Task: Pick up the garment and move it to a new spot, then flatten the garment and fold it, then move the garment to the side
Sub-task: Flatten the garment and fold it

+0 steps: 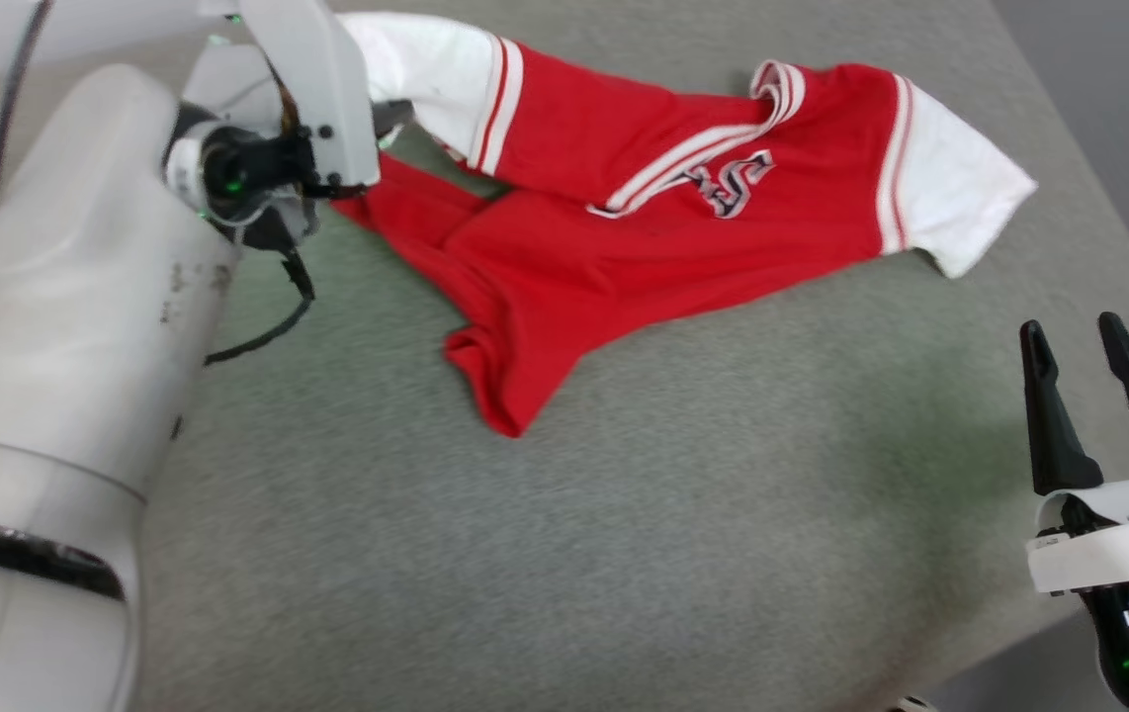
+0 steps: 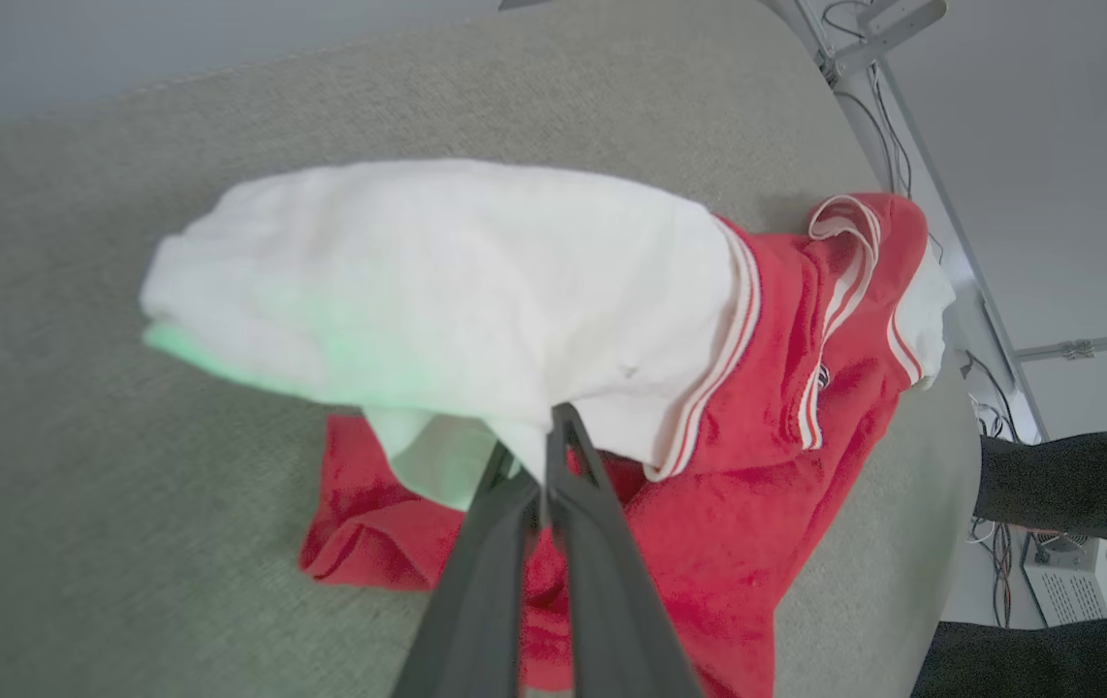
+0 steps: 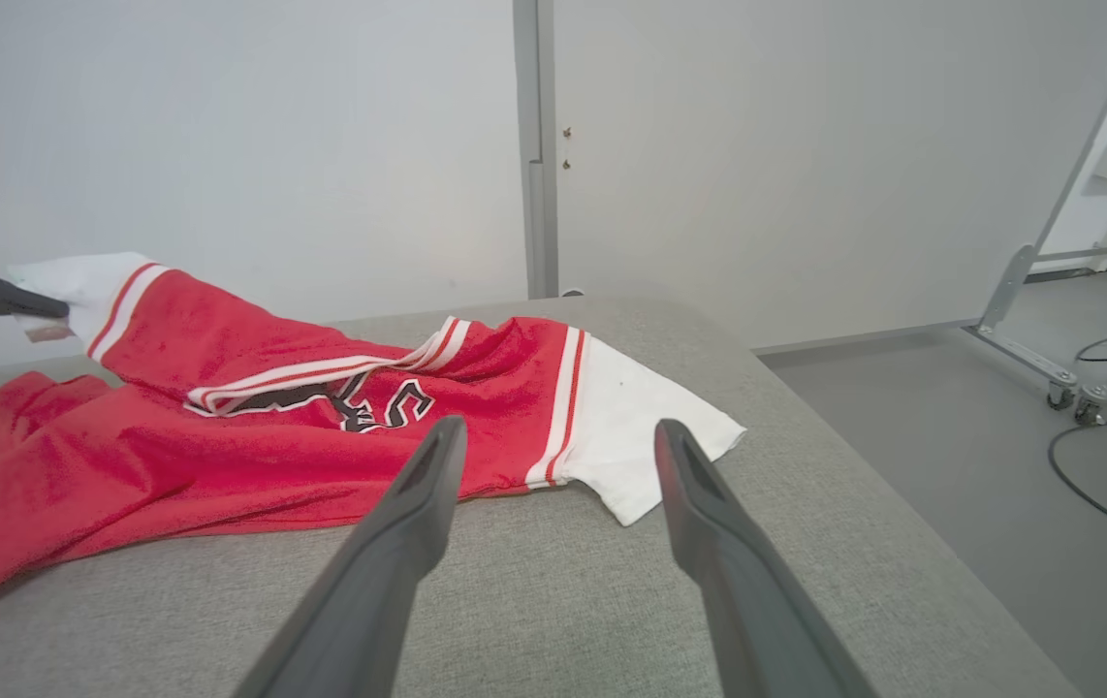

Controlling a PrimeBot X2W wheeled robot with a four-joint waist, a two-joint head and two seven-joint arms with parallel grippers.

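1. Upper left of the head view: left gripper (image 2: 553,436) pressed together on the white sleeve end (image 2: 437,281) of the garment (image 1: 624,227). In the left wrist view, both dark fingers meeting on a fold of that white cloth, with the sleeve bunched and raised above the red body.
2. Centre of the head view: garment lying crookedly on the grey padded table (image 1: 624,554), running from upper left to upper right. Hem corner pointing down toward mid-frame, body creased and partly doubled over itself.
3. Judged progress: pick-up only just begun, with one sleeve gripped and most of the cloth resting on the table. Move to a new spot apparently not yet made; flattening, folding and setting aside all left to do.
4. Right of centre: printed badge (image 1: 733,183) on the chest, white lettering with a dark outline beside the white-and-red stripe trim. A large "S" legible in the right wrist view; the neighbouring character crumpled and not readable. No brand tag or other writing made out.
5. Upper right: second white sleeve (image 1: 960,198) lying flat on the table, free of any grip.
6. Lower right: right gripper (image 1: 1071,331) spread wide, holding nothing, apart from the garment. In the right wrist view, fingers pointing toward that second sleeve.
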